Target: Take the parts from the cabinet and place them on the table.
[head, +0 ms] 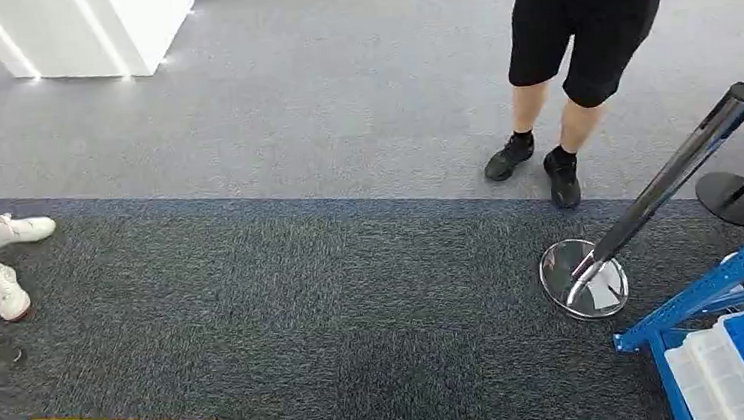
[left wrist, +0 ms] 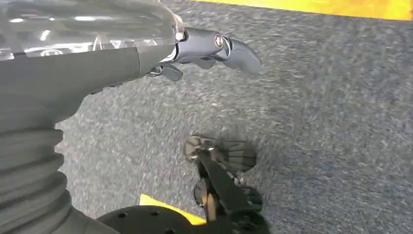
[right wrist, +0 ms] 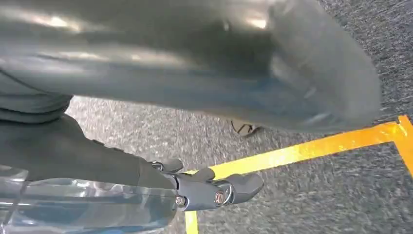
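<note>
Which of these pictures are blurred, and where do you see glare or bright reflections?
Head view: mostly sharp, with bright reflections on the chrome post base. Left wrist view: the carpet is smeared, with glare on the shiny arm cover. Right wrist view: a large blurred grey shape.

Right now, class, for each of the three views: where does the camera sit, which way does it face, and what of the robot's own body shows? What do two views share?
Head view: high on the body, facing forward and down at grey carpet, a person's legs, a stanchion and a blue rack.
Left wrist view: behind the left hand, looking down at the floor.
Right wrist view: behind the right hand, facing the floor.
Shared: yellow floor tape on carpet shows in all three.
</note>
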Action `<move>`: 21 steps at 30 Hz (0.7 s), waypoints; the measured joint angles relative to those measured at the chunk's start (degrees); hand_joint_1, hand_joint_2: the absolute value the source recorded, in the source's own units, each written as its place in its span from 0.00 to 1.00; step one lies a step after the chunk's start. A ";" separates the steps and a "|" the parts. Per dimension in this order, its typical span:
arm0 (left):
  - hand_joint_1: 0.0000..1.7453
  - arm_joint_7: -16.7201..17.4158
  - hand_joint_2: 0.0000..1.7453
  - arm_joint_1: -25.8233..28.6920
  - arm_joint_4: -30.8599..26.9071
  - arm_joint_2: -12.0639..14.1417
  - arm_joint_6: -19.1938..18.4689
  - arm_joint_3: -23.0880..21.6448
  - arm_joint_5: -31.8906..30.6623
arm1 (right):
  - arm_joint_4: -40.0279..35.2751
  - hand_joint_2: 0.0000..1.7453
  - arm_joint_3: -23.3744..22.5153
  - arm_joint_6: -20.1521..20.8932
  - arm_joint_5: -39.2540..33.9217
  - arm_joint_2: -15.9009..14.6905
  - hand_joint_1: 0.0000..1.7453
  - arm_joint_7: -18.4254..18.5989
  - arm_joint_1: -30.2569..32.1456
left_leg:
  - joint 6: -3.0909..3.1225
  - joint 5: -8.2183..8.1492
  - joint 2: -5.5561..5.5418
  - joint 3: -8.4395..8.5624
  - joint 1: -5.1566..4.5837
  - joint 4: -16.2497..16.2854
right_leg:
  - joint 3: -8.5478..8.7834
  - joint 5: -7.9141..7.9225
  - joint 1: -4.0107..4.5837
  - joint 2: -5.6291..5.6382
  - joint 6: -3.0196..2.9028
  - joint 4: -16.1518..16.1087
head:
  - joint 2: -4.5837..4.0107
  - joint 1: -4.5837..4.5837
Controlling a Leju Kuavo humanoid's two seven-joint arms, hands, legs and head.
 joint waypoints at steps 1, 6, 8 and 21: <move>0.00 0.00 1.00 0.02 0.00 0.04 0.09 0.02 0.00 | 0.00 0.00 0.00 -0.11 -0.11 0.09 0.00 0.07 0.04 | 0.08 0.22 -2.64 1.34 0.33 -3.09 | -0.18 -0.02 -0.07 0.53 0.30 0.07 | 0.00 0.00; 0.00 2.07 1.00 -0.35 0.00 0.37 2.55 0.39 0.20 | 0.04 0.00 -0.04 -1.00 -0.11 0.83 0.00 1.18 0.04 | 2.21 1.00 -1.09 1.19 0.14 -4.33 | -1.39 0.37 -0.30 2.38 2.35 0.55 | 0.00 0.02; 0.00 3.06 1.00 -0.37 -0.04 0.59 3.61 0.70 0.13 | 0.04 0.00 -0.02 -1.44 0.00 0.88 0.00 1.55 -0.15 | 2.93 1.21 0.14 1.13 -0.22 -4.52 | -3.95 -3.33 0.11 -2.56 2.44 5.90 | 0.00 0.02; 0.00 5.36 1.00 -0.41 -0.20 3.10 3.26 2.69 1.03 | -0.11 0.00 0.26 -2.41 1.29 -2.66 0.00 1.79 -0.14 | 1.53 0.50 7.25 1.63 -1.69 -4.33 | 0.60 -0.24 0.81 -6.16 -0.14 -0.62 | 0.00 0.00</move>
